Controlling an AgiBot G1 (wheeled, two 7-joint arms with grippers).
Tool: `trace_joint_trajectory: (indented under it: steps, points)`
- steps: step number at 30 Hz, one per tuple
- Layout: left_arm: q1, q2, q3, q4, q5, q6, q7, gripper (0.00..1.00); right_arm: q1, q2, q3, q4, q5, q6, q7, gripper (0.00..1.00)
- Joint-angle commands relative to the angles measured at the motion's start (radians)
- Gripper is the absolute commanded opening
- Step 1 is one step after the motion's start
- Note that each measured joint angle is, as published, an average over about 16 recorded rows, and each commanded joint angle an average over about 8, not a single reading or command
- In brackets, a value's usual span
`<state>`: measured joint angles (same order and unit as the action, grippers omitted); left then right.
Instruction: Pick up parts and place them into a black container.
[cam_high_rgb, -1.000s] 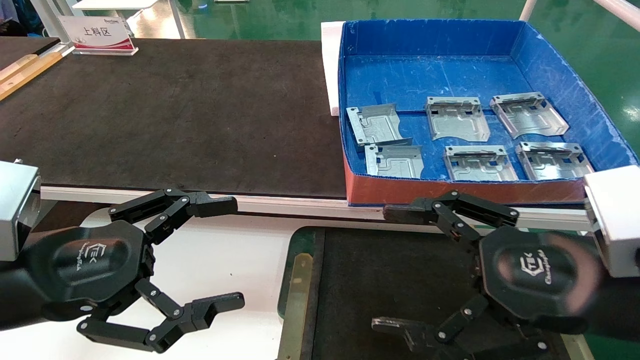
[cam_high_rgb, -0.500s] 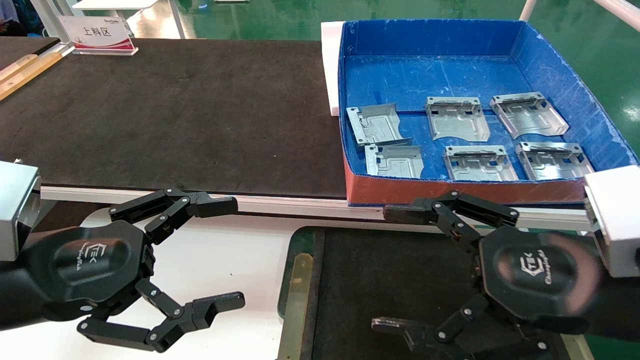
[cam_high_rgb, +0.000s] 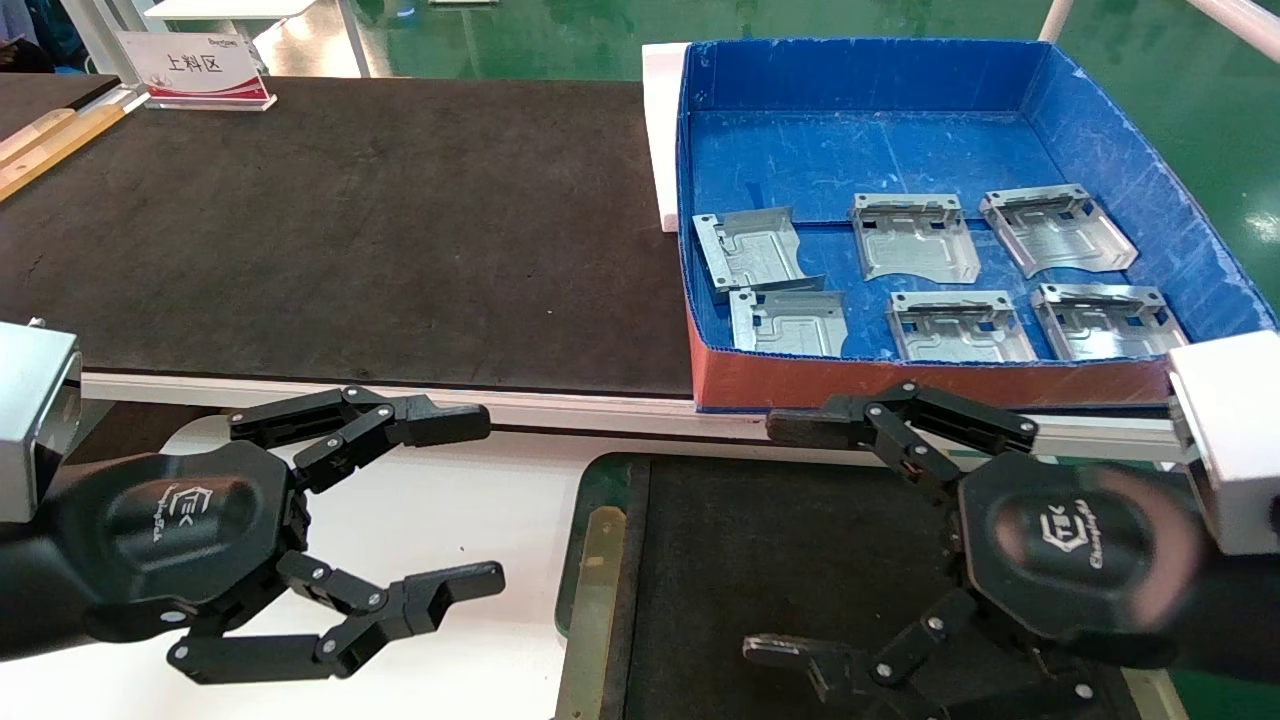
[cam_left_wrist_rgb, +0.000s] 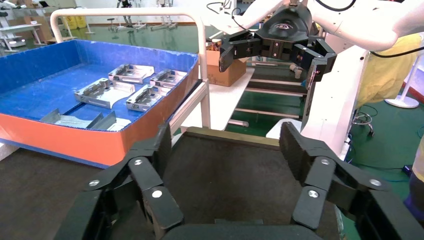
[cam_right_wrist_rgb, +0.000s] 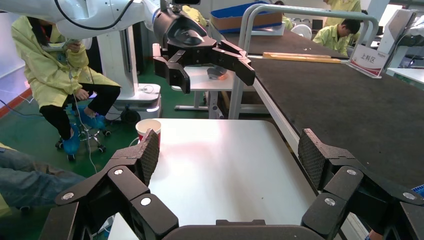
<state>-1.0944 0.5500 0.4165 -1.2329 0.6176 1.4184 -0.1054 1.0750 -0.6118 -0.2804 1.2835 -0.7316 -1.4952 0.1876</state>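
Several silver stamped parts (cam_high_rgb: 915, 237) lie flat in two rows inside the blue box (cam_high_rgb: 1110, 140) at the far right; they also show in the left wrist view (cam_left_wrist_rgb: 104, 92). The black container (cam_high_rgb: 770, 540), a shallow tray with a dark green rim and brass side strip, sits near the front with nothing on its felt floor (cam_left_wrist_rgb: 235, 175). My right gripper (cam_high_rgb: 765, 540) hovers open over the tray. My left gripper (cam_high_rgb: 488, 498) is open above the white table, just left of the tray, its fingers pointing toward it. Neither gripper holds anything.
A long black mat (cam_high_rgb: 350, 230) covers the bench left of the blue box. A white-and-red sign (cam_high_rgb: 195, 70) stands at its far left corner. An aluminium rail (cam_high_rgb: 600, 412) divides bench from white table (cam_high_rgb: 450, 520). A paper cup (cam_right_wrist_rgb: 149, 127) stands at the table's edge.
My left gripper's fingers have drawn a little closer together and shifted slightly toward the tray. The right gripper and the parts have not moved.
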Motion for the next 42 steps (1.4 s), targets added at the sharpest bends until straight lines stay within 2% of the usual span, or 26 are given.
trace_joint_trajectory:
  steps: [1,24,25,32,33,42]
  points:
    - [0.000,0.000,0.000,0.000,0.000,0.000,0.000,0.00,0.000,0.000,0.000,0.000,0.000,0.000,0.000,1.00]
    - [0.000,0.000,0.000,0.000,0.000,0.000,0.000,0.00,0.000,0.000,0.000,0.000,0.000,0.000,0.000,1.00]
    - [0.000,0.000,0.000,0.000,0.000,0.000,0.000,0.08,0.000,0.000,0.000,0.000,0.000,0.000,0.000,1.00]
    - [0.000,0.000,0.000,0.000,0.000,0.000,0.000,0.96,0.000,0.000,0.000,0.000,0.000,0.000,0.000,1.00]
    - [0.000,0.000,0.000,0.000,0.000,0.000,0.000,1.00,0.000,0.000,0.000,0.000,0.000,0.000,0.000,1.00]
    - [0.000,0.000,0.000,0.000,0.000,0.000,0.000,1.00,0.022,-0.012,-0.006,-0.038,-0.020,-0.003,-0.016,1.00]
